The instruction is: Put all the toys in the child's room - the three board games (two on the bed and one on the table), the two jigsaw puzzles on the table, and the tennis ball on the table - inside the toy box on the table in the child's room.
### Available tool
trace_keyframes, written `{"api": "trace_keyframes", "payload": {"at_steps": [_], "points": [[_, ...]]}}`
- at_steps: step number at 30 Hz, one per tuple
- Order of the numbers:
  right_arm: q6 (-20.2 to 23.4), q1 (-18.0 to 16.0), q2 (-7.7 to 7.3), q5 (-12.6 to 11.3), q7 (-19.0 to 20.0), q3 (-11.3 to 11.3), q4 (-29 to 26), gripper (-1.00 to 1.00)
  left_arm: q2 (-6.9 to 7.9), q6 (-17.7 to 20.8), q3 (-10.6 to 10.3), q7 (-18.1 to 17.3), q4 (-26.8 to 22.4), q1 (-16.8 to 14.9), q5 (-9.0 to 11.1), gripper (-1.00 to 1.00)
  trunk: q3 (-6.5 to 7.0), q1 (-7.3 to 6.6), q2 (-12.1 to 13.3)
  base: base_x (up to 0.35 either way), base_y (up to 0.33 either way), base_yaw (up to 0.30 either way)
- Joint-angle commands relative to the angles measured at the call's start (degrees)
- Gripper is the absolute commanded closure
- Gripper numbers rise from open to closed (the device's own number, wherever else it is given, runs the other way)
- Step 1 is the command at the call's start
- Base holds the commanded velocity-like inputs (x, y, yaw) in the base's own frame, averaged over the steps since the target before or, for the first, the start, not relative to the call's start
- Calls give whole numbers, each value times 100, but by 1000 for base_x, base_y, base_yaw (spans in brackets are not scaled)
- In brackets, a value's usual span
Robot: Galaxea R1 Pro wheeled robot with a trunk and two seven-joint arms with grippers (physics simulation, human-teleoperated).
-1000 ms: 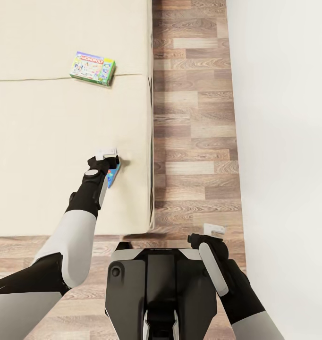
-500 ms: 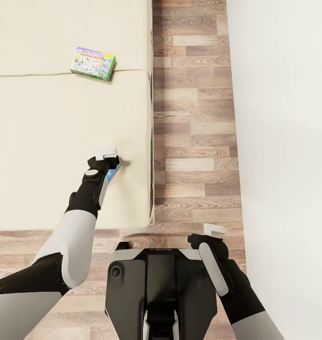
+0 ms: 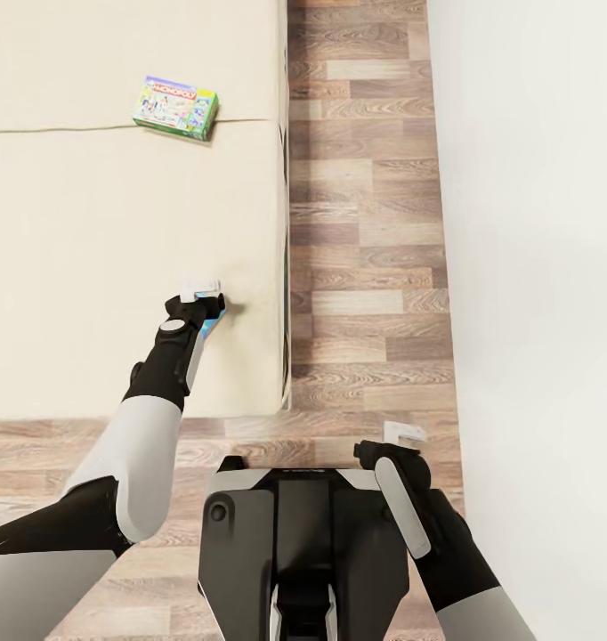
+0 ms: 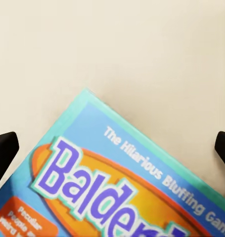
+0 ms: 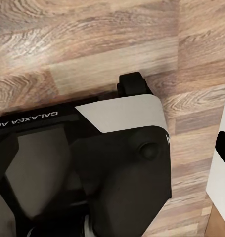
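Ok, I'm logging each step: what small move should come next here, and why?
Probably keep backing off the bed, left gripper steady. The Balderdash box sits between its jaws and has stayed with it while the bed slid away in the head view, so it looks held. The Monopoly box waits on the bed for a later trip.

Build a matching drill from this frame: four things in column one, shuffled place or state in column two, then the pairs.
Column one:
1. Monopoly box
2. Balderdash box
3. right claw
4. bed

Column two:
A. over the wood floor, beside the robot's base
B. beige, carrying the green-blue game box
C. under the left claw, near the mattress edge
D. lying on the mattress seam, far from both arms

Pairs: 1-D, 2-C, 3-A, 4-B
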Motion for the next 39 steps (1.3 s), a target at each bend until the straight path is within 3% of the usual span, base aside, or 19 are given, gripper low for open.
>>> {"api": "trace_keyframes", "payload": {"at_steps": [1,39], "points": [[11,-3,-1,-57,-59,7,-6,-100,-5,33,18,-5,-5,-1,-50,-100,-6,3,-9,-128,0,0],[11,-3,-1,-57,-59,7,-6,-100,-10,38,18,3,-5,-1,-41,-100,-6,3,-9,-130,19,0]]}}
